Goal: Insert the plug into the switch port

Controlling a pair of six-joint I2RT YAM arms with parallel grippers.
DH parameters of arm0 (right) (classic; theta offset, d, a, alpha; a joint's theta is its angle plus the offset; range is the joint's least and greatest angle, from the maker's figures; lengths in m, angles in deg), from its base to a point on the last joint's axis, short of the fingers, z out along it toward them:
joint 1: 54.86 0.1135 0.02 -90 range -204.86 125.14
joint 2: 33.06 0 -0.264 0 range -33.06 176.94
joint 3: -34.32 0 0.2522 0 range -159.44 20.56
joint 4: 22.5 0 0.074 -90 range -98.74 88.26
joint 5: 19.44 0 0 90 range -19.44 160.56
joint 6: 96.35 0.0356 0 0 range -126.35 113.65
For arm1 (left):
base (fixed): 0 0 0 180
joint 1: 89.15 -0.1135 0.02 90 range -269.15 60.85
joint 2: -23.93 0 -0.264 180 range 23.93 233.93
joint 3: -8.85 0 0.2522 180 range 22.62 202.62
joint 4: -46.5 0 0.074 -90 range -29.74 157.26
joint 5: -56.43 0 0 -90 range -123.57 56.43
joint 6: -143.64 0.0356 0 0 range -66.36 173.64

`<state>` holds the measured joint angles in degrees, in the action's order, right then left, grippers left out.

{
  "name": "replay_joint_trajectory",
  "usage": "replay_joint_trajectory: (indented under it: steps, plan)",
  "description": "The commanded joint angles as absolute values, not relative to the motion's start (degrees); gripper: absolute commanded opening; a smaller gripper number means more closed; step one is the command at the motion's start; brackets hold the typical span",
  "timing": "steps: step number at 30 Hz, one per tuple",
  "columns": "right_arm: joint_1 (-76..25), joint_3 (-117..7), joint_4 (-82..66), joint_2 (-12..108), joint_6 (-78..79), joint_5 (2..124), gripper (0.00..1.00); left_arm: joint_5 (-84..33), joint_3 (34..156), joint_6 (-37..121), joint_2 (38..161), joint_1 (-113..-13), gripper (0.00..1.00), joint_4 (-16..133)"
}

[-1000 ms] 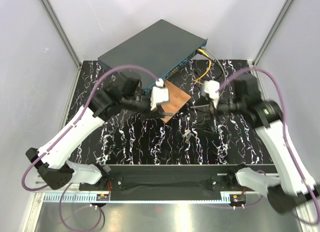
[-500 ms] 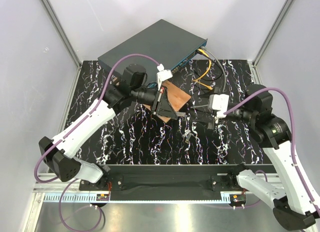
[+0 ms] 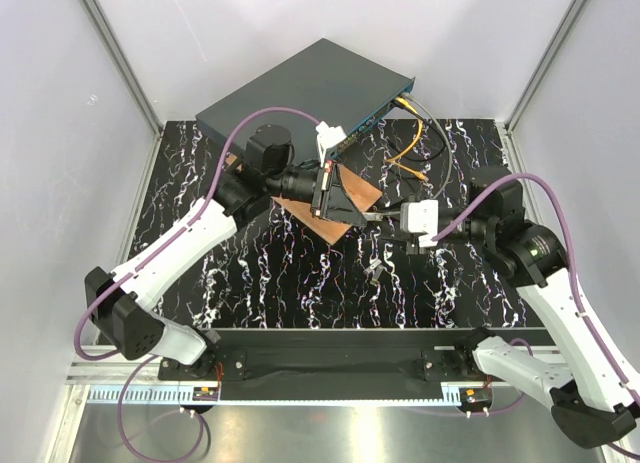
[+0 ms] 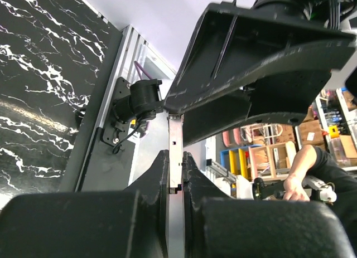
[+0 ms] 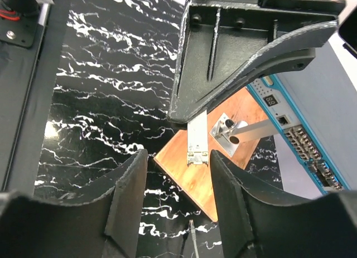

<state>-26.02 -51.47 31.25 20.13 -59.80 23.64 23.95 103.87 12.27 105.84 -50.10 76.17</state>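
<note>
Plug pinched in my left gripper (image 4: 174, 163), its free end facing my right gripper (image 5: 178, 157) and not the switch.

My left fingers are closed on the small pale grey, silvery plug (image 5: 197, 138), which hangs over the brown wooden board (image 5: 223, 180). My right gripper is half open and holds nothing. The plug's long axis runs straight out from my left fingertips toward the gap between my right fingers. I cannot tell whether its end has entered that gap. The large flat dark grey-teal switch (image 3: 300, 93) lies off to the side, and its bright teal row of ports (image 5: 304, 144) is not on that axis. I judge the plug must be passed across or turned before it can enter a port.
</note>
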Motion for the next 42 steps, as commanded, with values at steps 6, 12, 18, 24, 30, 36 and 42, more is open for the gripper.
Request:
replay_joint_trajectory:
  steps: [6, 12, 18, 24, 30, 36, 42]
  plan:
    - [-23.92, -53.36, 29.85, 21.17, -60.84, 26.87, 0.49, 26.20, 104.27, 8.64, 106.28, -50.04, 0.00, 70.81]
    - [-23.31, -53.36, 29.32, 21.61, -61.72, 27.40, 0.26, 26.46, 104.09, 8.46, 105.93, -50.04, 0.00, 71.07]
    - [-23.13, -54.06, 29.32, 22.05, -61.90, 27.67, 0.00, 26.54, 103.74, 8.90, 105.76, -50.04, 0.02, 71.16]
    - [-23.04, -54.23, 25.55, 23.45, -51.02, 35.30, 0.00, 24.97, 114.26, 23.02, 107.24, -52.32, 0.46, 82.89]
    - [-30.67, -58.00, 26.16, 30.83, -40.64, 39.89, 0.00, 11.91, 134.04, 38.67, 109.10, -60.49, 0.60, 96.53]
    - [-37.45, -64.16, 26.86, 41.29, -36.58, 43.57, 0.00, -13.68, 133.97, 53.09, 106.90, -62.43, 0.57, 101.38]
    - [-37.54, -66.80, 25.63, 47.44, -32.63, 48.23, 0.00, -22.23, 131.61, 58.91, 108.48, -62.61, 0.48, 105.00]
